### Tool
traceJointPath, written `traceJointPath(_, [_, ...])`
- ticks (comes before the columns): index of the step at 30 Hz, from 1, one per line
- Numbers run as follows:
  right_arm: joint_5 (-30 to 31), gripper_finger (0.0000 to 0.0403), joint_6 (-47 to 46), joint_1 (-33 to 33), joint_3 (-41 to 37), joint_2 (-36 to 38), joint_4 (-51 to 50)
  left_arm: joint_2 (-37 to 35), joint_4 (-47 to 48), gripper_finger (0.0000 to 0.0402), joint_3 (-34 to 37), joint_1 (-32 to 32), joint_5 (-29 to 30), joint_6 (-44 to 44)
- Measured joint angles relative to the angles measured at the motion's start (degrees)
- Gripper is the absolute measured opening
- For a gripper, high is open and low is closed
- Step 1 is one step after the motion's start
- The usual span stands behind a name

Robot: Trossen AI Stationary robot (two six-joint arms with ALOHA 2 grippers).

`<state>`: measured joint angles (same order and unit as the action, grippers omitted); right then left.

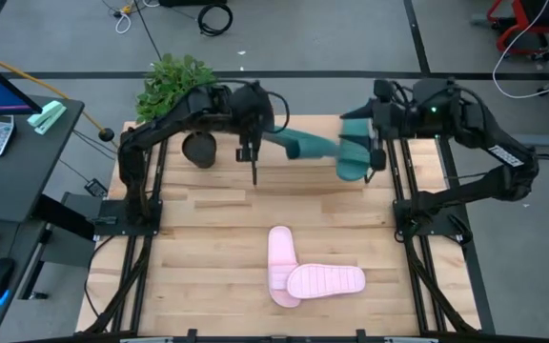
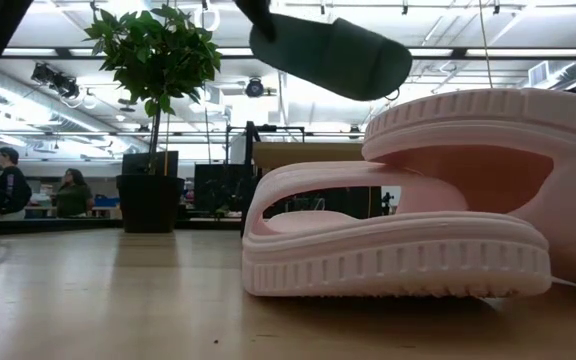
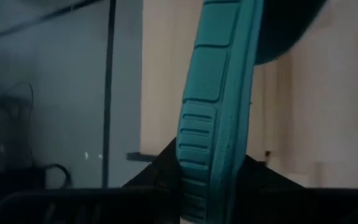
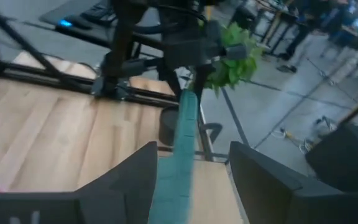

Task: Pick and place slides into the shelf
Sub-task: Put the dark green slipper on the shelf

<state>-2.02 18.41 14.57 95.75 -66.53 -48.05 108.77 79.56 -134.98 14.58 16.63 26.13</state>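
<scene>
One dark teal slide [image 1: 303,145] hangs in the air over the table's far part, between my two grippers; the low view shows it high up [image 2: 333,55]. My left gripper [image 1: 273,136] is shut on one end of it. My right gripper [image 4: 191,180] is open, its fingers standing on either side of the strap end [image 1: 355,157] with gaps showing. Two pale pink slides lie near the table's front. One [image 1: 324,280] rests with one end on the other [image 1: 281,257]. I cannot make out the shelf in any view. My left gripper pinches the teal slide at the end away from the strap [image 3: 197,186], between its two fingers [image 3: 157,171]. It comes from the table's left, slanting down, with the fingers along the slide. The slide is lifted clear and sticks out toward the table's right, turned on its edge with the ribbed sole [image 3: 213,74] showing.
A potted plant [image 1: 174,81] in a dark pot [image 2: 153,200] stands at the table's far left corner, just behind my left arm. Black frame rails [image 1: 417,219] run along both table sides. Bare wood [image 1: 208,219] lies between the arms and the pink slides. People [image 2: 8,185] sit far behind.
</scene>
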Motion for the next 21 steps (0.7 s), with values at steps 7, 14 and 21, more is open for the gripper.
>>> traceJointPath(7, [-0.23,0.0209,-7.02,2.30,0.52,-3.90,-0.13,-0.32,-3.44,0.0077,0.00,1.89,-5.08,13.02])
traceJointPath(14, [-3.50,0.0209,-10.13,0.76,0.51,-8.11,-0.24,-1.53,-1.11,0.0077,-0.04,0.74,-9.24,18.41])
traceJointPath(21, [-3.65,0.0209,-17.07,-3.40,0.49,-10.56,-5.07,-1.66,-1.26,0.0077,-0.04,2.45,-4.62,19.74])
